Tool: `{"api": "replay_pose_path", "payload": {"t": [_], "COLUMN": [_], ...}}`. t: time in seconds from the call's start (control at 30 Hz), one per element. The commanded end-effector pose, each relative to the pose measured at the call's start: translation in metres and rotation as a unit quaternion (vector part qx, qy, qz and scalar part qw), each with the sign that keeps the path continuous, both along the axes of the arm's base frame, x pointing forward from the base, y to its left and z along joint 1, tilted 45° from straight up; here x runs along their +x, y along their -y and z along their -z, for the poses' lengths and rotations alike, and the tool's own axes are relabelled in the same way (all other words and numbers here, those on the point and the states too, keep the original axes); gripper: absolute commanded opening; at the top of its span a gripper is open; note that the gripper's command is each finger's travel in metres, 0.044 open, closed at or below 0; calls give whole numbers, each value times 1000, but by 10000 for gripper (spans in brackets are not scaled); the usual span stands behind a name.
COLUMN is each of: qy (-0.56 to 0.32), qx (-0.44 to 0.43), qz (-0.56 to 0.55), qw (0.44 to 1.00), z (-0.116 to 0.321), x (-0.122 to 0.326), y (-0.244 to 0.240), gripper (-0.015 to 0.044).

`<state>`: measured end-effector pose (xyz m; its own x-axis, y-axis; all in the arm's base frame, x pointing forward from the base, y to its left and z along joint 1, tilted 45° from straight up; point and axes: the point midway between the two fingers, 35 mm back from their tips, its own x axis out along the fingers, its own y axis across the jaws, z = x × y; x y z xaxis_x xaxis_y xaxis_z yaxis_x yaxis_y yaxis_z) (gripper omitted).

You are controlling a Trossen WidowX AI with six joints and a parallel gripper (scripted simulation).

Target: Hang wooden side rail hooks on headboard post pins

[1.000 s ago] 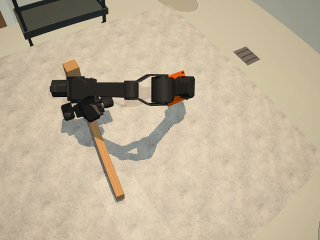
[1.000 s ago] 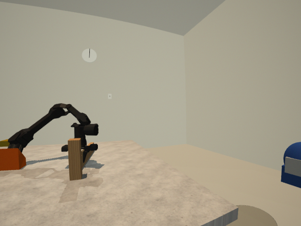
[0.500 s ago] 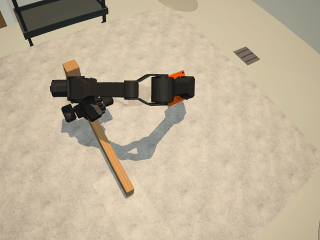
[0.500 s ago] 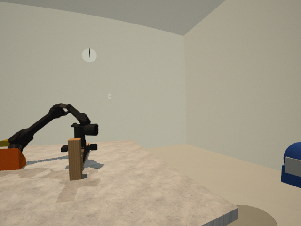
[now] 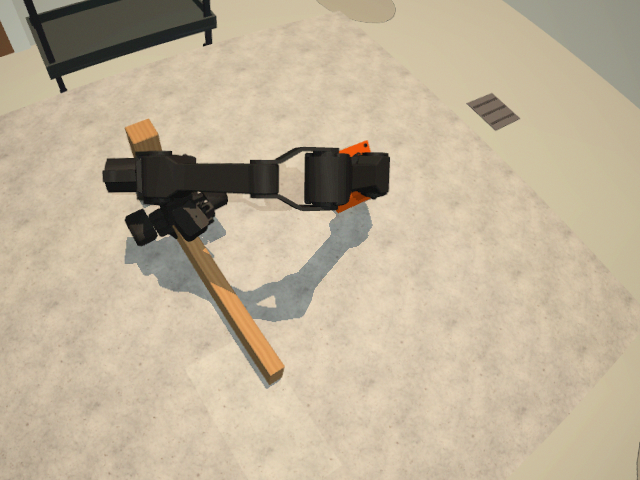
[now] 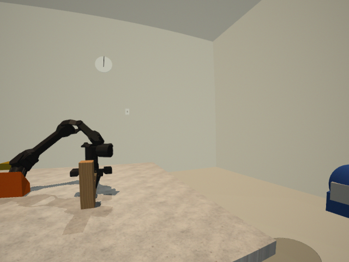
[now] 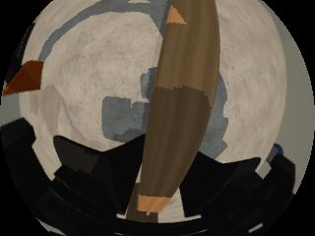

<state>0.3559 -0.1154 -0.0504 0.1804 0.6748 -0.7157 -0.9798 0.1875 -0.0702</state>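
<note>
The wooden side rail runs from under the arm to the lower middle of the top view. Its far end is low over the table, with its shadow close beside it; exact contact is unclear. The headboard post stands upright on the table. My gripper is shut on the rail near its post end, close to the post. The fingers stand on either side of the rail in the wrist view. The hooks, the slot and pins, and the gap between rail end and post are hidden.
An orange block is at the arm's base. The arm passes over the area beside the post. A dark shelf and a blue object stand beyond the table.
</note>
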Motion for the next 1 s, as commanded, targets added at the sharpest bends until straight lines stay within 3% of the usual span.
{"api": "replay_pose_path", "payload": {"t": [0.0,0.97], "qy": [3,3], "qx": [-1,-1], "qz": [-4,-4], "qw": [1000,1000], "z": [-1,-1], "x": [-3,-4], "y": [-1,0], "gripper": [0,0]}}
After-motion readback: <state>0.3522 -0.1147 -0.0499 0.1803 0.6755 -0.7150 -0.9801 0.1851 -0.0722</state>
